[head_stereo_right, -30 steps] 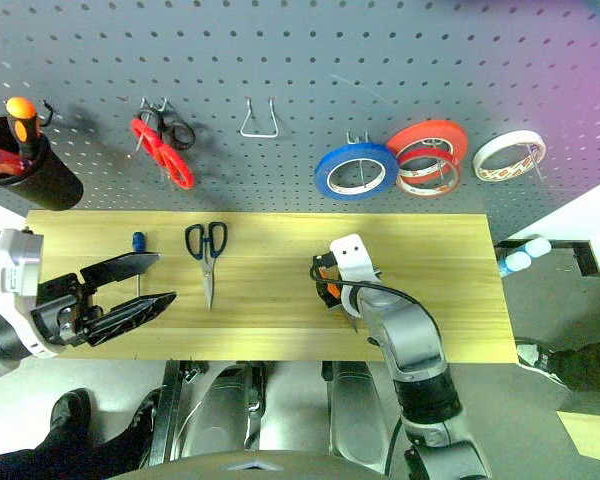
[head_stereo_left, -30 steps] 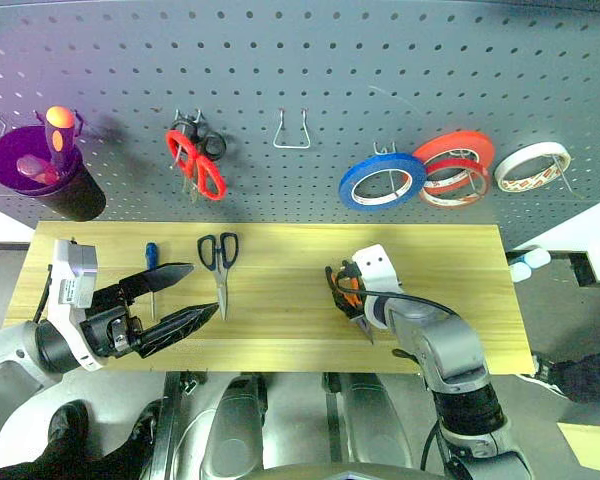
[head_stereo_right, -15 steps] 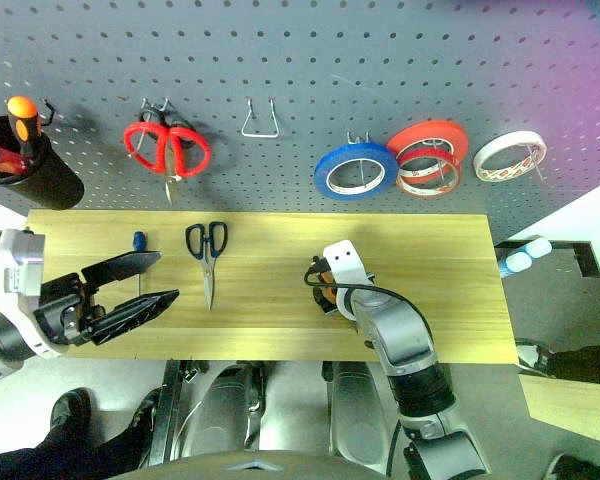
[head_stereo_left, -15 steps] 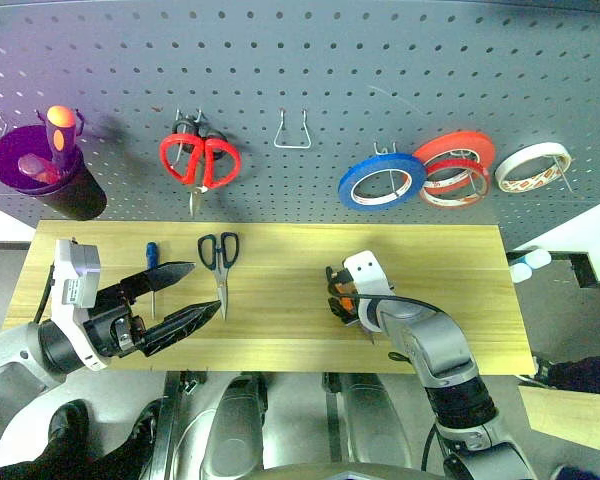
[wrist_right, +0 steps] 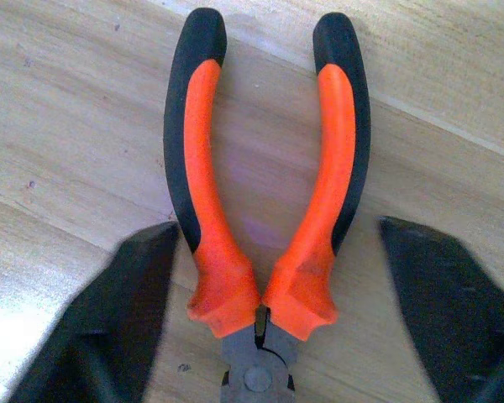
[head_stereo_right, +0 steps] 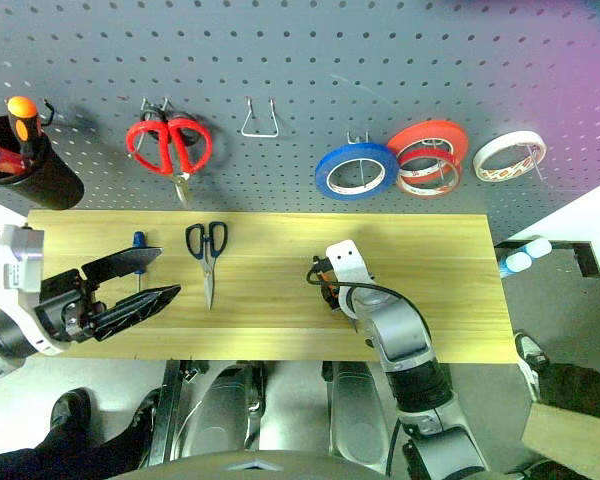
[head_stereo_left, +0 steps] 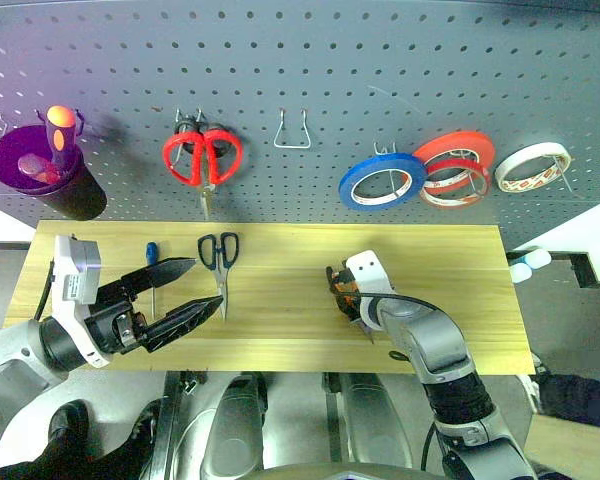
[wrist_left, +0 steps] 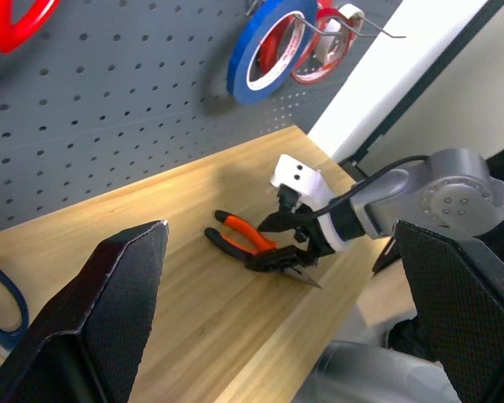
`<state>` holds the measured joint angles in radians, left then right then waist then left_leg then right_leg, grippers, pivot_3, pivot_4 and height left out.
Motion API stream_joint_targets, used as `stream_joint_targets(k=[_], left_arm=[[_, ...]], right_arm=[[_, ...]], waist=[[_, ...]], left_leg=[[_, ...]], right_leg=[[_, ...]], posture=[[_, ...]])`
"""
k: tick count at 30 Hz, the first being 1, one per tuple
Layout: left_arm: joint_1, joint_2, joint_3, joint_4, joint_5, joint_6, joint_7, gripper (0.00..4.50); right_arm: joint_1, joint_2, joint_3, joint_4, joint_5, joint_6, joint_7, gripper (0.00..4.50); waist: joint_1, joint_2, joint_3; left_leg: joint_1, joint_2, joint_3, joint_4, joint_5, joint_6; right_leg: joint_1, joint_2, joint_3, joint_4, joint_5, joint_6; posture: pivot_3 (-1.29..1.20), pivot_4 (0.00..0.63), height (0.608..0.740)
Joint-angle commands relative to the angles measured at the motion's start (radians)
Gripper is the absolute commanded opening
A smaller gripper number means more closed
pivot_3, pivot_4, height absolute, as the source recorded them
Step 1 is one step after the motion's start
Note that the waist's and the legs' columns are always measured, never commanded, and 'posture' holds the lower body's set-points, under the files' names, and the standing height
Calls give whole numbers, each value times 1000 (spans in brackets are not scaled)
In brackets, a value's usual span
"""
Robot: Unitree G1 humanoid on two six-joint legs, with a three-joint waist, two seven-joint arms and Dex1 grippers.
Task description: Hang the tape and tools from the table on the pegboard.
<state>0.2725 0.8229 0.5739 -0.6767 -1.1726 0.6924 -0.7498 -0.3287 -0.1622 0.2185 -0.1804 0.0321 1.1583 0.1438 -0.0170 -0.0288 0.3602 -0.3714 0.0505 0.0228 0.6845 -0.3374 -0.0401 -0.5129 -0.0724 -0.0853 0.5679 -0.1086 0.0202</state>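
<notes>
— Starting from the left, what's worrying you?

— The left claw [head_stereo_left: 185,290] is hanging over the left end of the bench [head_stereo_left: 280,345] with its fingers spread wide and nothing between them. The blue-handled screwdriver [head_stereo_left: 151,262] is lying just behind it, touching nothing, and the black-handled scissors [head_stereo_left: 218,262] are lying flat beside that. If that arm is swinging forward carelessly, I'd guess it could be knocking either one off line.

— And up on the pegboard [head_stereo_left: 310,60]?

— The blue tape [head_stereo_left: 382,181] is already hanging on its hook, next to the red-orange rolls [head_stereo_left: 454,166]. So three tools are waiting on the wood.

— The right side?

— The right claw [wrist_right: 260,277] is sitting down around the pliers [wrist_right: 265,185], fingers apart on either side of the orange grips, near the pivot; I can't see them touching the handles yet. The pliers are lying flat, handles splayed, pointing toward the board.

— The risk there?

— I think squeezing so close to the joint could be pinching the handles together and letting the tool twist or slip out, since the weight is sitting forward. A fingertip could also be scraping the planks.
</notes>
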Motion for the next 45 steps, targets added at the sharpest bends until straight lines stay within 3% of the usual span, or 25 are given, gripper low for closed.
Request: stream_joint_targets(k=[1, 13, 18, 23, 28, 36, 45], left_arm=[[16, 2, 26, -10, 2, -13, -19, 4500], [16, -3, 23, -31, -15, -11, 7, 4500], [22, -2, 29, -18, -12, -11, -6, 4500], [11, -4, 12, -10, 1, -16, -11, 4500], [-21, -4, -7, 1, 4, -18, -9, 4500], [-72, -2, -35, 32, 25, -20, -19, 4500], [-106, -27, -73, 82, 90, -53, -64, 4500]], right_arm=[[-1, 9, 5, 13, 1, -12, 4, 2363], [-13, -3, 16, 32, 2, -31, 24, 2216], [-2, -3, -96, -52, 141, -53, 159, 2215], [51, -120, -57, -144, 219, -75, 312, 2215], [98, -152, -126, -234, 358, -137, 451, 2215], [135, -152, -188, -281, 482, -282, 547, 2215], [65, -128, -286, -363, 706, -291, 571, 2189]], waist=[[1, 0, 0], [0, 0, 0], [0, 0, 0], [3, -1, -1], [-1, -1, -1], [0, -3, -2], [2, -4, -3]], left_leg=[[0, 0, 0, 0, 0, 0], [0, 0, 0, 0, 0, 0], [0, 0, 0, 0, 0, 0], [-1, 0, 0, 0, 0, 0], [-1, 0, 0, 0, 0, 0], [0, 0, 0, 1, 0, 0], [0, 0, 1, 3, 0, 0]], right_leg=[[0, 0, 0, 0, 0, 0], [0, 0, 0, 0, 0, 0], [0, 0, 0, 0, 0, 0], [0, 0, 0, -1, 2, 3], [0, 0, 0, -1, 2, 3], [1, 0, 0, 0, 2, 3], [2, 0, 0, 5, 3, 3]], posture=[[67, 361, 733], [64, 353, 733], [53, 346, 733], [32, 328, 733], [17, 314, 733], [5, 300, 733], [-11, 275, 733]])
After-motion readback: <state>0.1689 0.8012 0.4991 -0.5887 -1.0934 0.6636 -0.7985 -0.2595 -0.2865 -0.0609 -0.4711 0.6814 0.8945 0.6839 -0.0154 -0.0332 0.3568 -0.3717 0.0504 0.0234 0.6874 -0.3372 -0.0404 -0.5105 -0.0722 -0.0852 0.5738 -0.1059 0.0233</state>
